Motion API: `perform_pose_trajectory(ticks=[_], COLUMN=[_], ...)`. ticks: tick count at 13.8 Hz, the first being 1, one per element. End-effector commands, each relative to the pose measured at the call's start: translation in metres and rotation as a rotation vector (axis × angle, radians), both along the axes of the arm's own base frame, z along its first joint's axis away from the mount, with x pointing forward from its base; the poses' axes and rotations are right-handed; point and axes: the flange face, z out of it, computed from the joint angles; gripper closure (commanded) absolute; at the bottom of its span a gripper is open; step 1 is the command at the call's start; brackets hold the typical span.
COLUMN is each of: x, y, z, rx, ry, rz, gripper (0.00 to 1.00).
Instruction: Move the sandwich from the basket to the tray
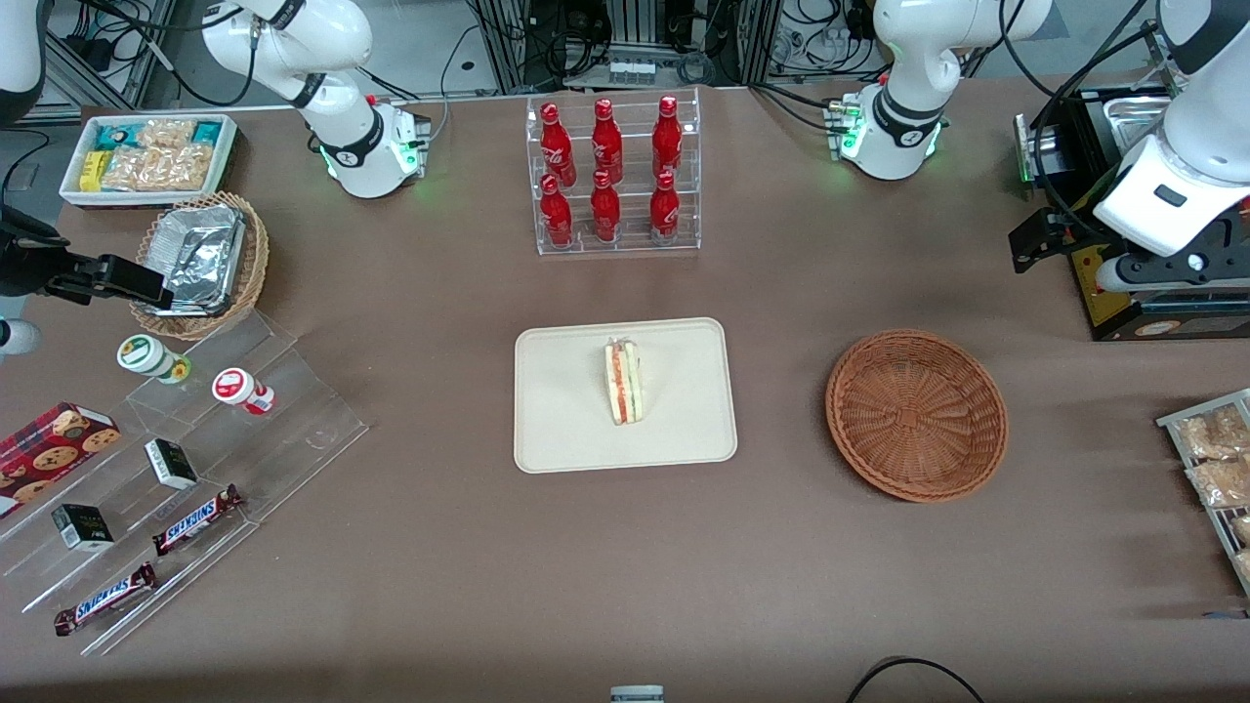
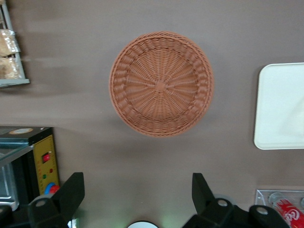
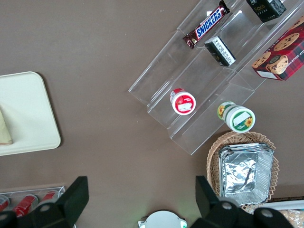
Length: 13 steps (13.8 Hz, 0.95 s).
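The sandwich [image 1: 623, 381], a pale wedge with red and green layers, lies on the cream-beige tray [image 1: 586, 434] at the table's middle. The reddish-brown wicker basket [image 1: 916, 415] sits empty beside the tray, toward the working arm's end. My left gripper [image 1: 1043, 242] is open and empty, raised above the table, farther from the front camera than the basket. In the left wrist view the gripper [image 2: 137, 183] has its fingers wide apart over bare table, with the empty basket [image 2: 161, 84] and a part of the tray [image 2: 280, 107] in sight. The right wrist view shows the tray [image 3: 23, 114] and the sandwich's edge [image 3: 4, 133].
A clear rack of red bottles [image 1: 613, 176] stands farther from the camera than the tray. A black appliance [image 1: 1143, 293] and a rack of snack packets [image 1: 1216, 469] are at the working arm's end. A tan foil-filled basket [image 1: 200, 264], white bin [image 1: 146, 156] and acrylic steps [image 1: 195, 459] lie toward the parked arm's end.
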Motion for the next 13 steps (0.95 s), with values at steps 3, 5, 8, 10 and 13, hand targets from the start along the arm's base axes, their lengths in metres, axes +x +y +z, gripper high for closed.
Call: perform_pose_trajectory(ticks=[3,5,8,10,13], x=[0.032,0.033,0.035,0.035,0.035], y=[-0.01,-0.01,-0.008,-0.008,-0.005], z=[0.019,0.028,0.027,0.026,0.018], rx=[-0.04,-0.043,-0.04,-0.04,-0.035], ry=[-0.006,-0.018,-0.02,-0.02,-0.002], rz=[-0.025,-0.036,-0.04,-0.037,-0.032], gripper=[0.0,0.0,0.0,0.0,0.0])
